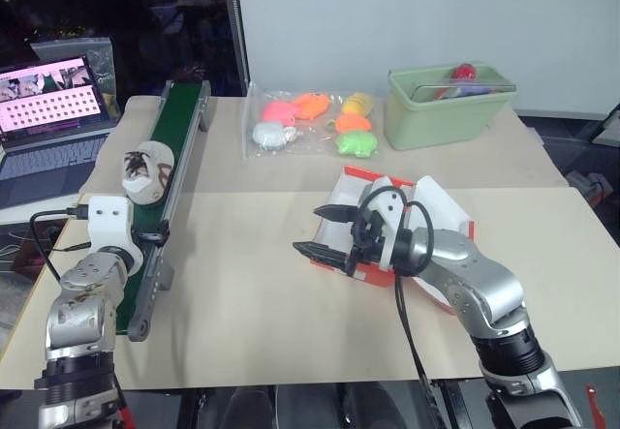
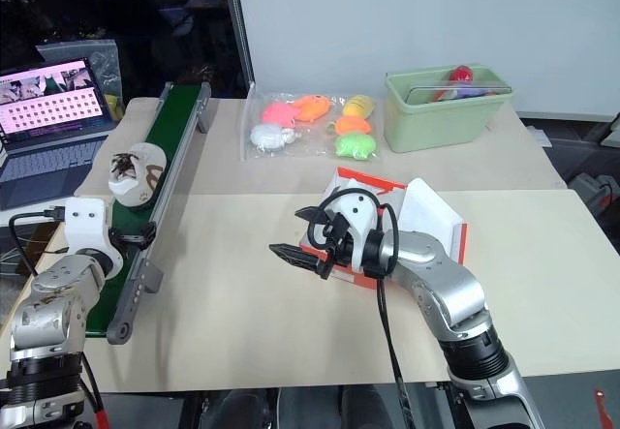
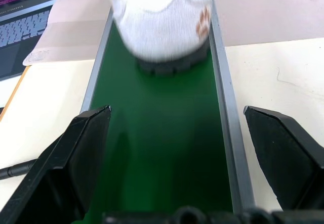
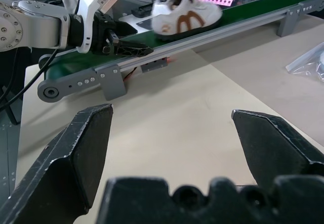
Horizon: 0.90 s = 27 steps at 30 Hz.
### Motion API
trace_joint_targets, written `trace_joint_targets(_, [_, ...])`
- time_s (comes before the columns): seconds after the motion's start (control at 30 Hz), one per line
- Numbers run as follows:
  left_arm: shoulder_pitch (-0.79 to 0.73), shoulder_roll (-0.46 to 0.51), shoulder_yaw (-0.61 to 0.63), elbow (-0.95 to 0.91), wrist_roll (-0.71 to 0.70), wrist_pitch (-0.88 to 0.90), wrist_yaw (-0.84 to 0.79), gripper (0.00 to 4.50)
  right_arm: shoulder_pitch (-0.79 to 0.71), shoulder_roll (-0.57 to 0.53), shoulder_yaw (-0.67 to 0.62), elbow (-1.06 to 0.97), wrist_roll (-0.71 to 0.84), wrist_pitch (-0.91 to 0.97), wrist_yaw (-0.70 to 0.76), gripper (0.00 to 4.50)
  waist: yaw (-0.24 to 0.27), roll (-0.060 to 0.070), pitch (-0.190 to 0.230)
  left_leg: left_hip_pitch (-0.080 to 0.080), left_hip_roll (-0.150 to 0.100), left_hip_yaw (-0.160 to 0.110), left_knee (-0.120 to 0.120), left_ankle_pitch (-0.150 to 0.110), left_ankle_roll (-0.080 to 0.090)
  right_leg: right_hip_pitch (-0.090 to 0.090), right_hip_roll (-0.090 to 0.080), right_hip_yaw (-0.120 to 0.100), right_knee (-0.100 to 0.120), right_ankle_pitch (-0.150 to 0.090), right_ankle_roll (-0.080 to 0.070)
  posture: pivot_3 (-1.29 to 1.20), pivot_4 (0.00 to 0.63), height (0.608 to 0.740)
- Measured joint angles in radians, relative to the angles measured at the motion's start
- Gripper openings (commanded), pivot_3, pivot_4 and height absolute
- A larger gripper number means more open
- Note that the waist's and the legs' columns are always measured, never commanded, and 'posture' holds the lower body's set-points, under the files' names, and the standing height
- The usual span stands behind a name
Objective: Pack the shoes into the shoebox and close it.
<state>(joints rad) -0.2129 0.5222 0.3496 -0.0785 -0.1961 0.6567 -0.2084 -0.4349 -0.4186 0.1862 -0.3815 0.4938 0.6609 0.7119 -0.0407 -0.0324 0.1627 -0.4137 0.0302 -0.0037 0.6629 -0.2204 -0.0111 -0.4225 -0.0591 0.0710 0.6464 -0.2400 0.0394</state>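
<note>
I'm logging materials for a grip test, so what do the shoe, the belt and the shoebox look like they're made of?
Shoe: looks like white fabric or soft leather, matte with a fine grain, on a dark rubbery ridged sole.
Belt: smooth green rubber or plastic with a slight sheen, between grey metal-looking rails.
Shoebox: apparently cardboard, red-orange outside and white inside, with thin flat folded flaps.

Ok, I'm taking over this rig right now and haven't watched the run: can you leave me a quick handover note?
Left gripper: jaws open, empty, over the near end of the green conveyor belt, lined up with the shoe.
Right gripper: jaws open, empty, above the table at the left edge of the shoebox.
Shoe: one white sneaker on the belt, ahead of the left gripper.
Shoebox: red-orange, open, on the table under the right arm.
Done: no shoe visibly packed.
Left: grasp the shoe, box it, close the lid.
</note>
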Motion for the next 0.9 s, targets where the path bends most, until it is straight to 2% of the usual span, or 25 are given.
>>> trace_joint_targets(0.13, [-0.005,-0.011,-0.002,0.008,0.000,0.000,0.004,4.50,0.000,0.000,-0.004,0.000,0.001,0.001,-0.003,4.46,0.001,0.000,0.000,0.000,0.000,0.000,0.000,0.000,0.000,0.000,0.000,0.000,0.000,0.000,0.000,0.00,0.150,0.729])
trace_joint_targets(0.23, [-0.009,-0.023,-0.007,0.008,-0.001,0.000,0.006,3.81,0.000,0.000,-0.008,-0.001,0.001,0.002,-0.005,4.50,0.001,0.000,0.000,0.000,0.000,0.000,0.000,0.000,0.000,0.000,0.000,0.000,0.000,0.000,0.000,0.00,0.150,0.729])
trace_joint_targets(0.3, [-0.011,-0.029,-0.009,0.008,-0.007,0.000,0.000,3.04,0.000,0.000,-0.011,-0.001,0.003,0.005,-0.006,4.50,0.005,0.000,0.000,0.000,0.000,0.000,0.000,0.000,0.000,0.000,0.000,0.000,0.000,0.000,0.000,0.00,0.150,0.729])
trace_joint_targets(0.37, [-0.014,-0.035,-0.011,0.007,-0.008,0.000,0.001,2.48,0.000,0.000,-0.013,-0.001,0.003,0.006,-0.007,4.50,0.006,0.000,0.000,0.000,0.000,0.000,0.000,0.000,0.000,0.000,0.000,0.000,0.000,0.000,0.000,0.00,0.150,0.729])
trace_joint_targets(0.7, [-0.027,-0.044,-0.017,0.004,0.006,-0.004,0.042,2.48,-0.028,0.030,-0.038,0.010,0.005,0.015,-0.035,4.50,0.009,0.000,0.000,0.000,0.000,0.000,0.000,0.000,0.000,0.000,0.000,0.000,0.001,0.000,0.000,0.00,0.150,0.729])
trace_joint_targets(0.8, [-0.037,-0.054,-0.045,-0.001,0.061,-0.094,0.083,2.48,-0.069,0.108,-0.090,0.076,0.032,0.055,-0.115,4.50,0.010,-0.001,0.000,0.000,0.000,0.000,0.000,0.000,-0.001,0.000,0.000,0.000,0.001,0.000,-0.001,0.00,0.150,0.729])
trace_joint_targets(0.9, [-0.044,-0.056,-0.127,-0.098,0.145,-0.324,0.090,2.48,-0.142,0.266,-0.264,0.208,0.155,0.191,-0.287,4.50,0.014,-0.003,0.000,-0.002,0.001,0.000,0.000,0.000,-0.001,-0.001,-0.001,0.000,0.001,0.002,-0.002,0.00,0.150,0.729])
